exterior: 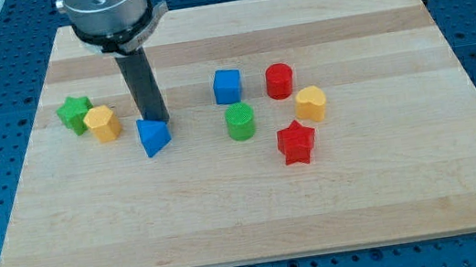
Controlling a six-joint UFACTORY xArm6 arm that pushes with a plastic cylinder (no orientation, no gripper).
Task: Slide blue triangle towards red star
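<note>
The blue triangle [154, 136] lies left of the board's middle. The red star [296, 141] lies to its right and a little lower, with the green cylinder [240, 121] between them. My tip [161, 121] comes down from the view's top and stands right at the triangle's upper right edge, touching or nearly touching it.
A green star [75, 112] and a yellow block [103, 124] sit left of the triangle. A blue cube [227, 86], a red cylinder [279, 81] and a yellow heart sit to the right, above the red star. The wooden board [249, 215] ends near the view's bottom.
</note>
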